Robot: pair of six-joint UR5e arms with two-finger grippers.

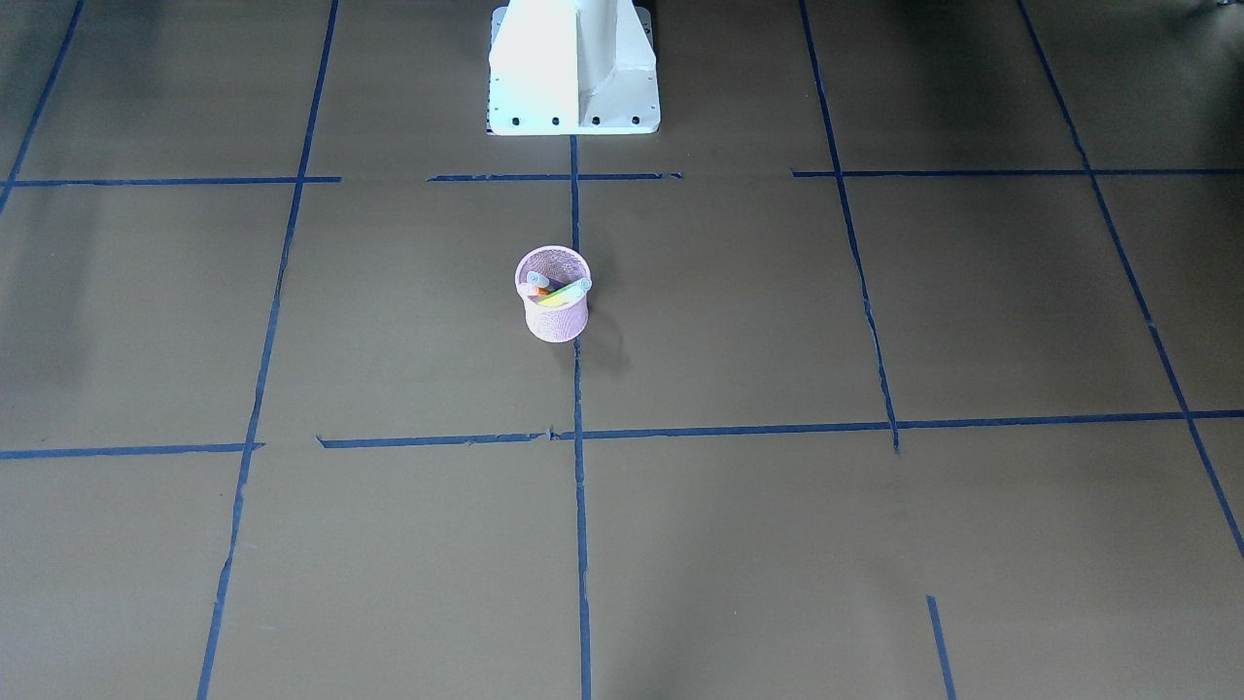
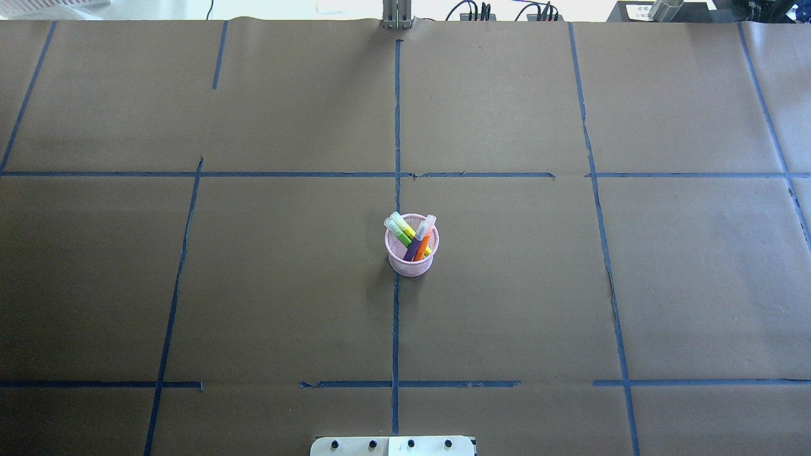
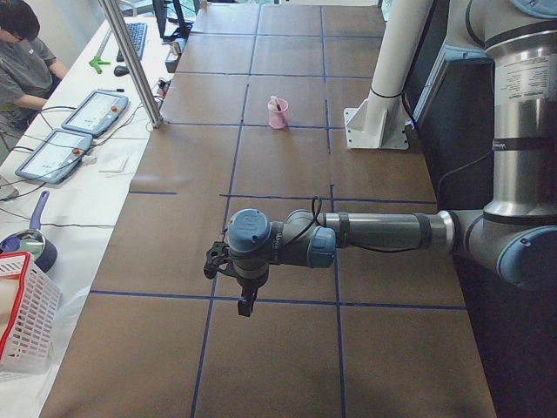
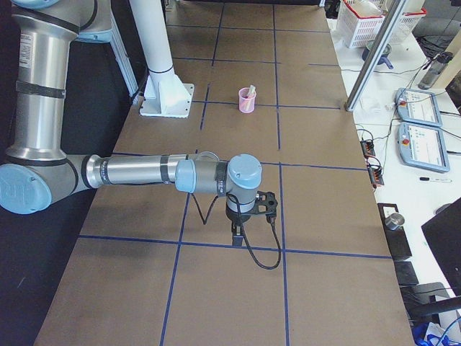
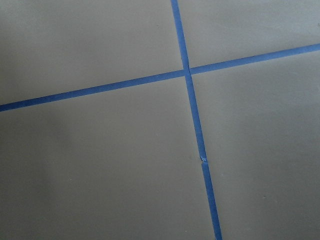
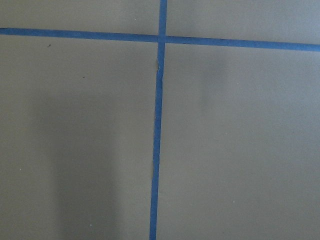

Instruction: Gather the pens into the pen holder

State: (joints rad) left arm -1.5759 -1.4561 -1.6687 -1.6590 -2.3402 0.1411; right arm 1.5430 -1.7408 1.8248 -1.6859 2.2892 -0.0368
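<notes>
The left gripper hangs fingers-down well above the table, at the end of the near arm stretched level in the view from the robot's left. Whether its jaws are spread or pressed together cannot be told from that side view. The right gripper hangs the same way at the table's other end, and the state of its jaws cannot be told either. Each wrist camera looks straight down on bare brown paper crossed by blue tape, with no fingers in the picture.

Well apart from both grippers, at the middle of the table on the centre tape line, stands the pink mesh pen holder, upright and in front of the robot's white base. Inside it lean the pens: a green one, a purple one and an orange one, their pale caps reaching over the rim. A person sits at the side bench beyond the table.
</notes>
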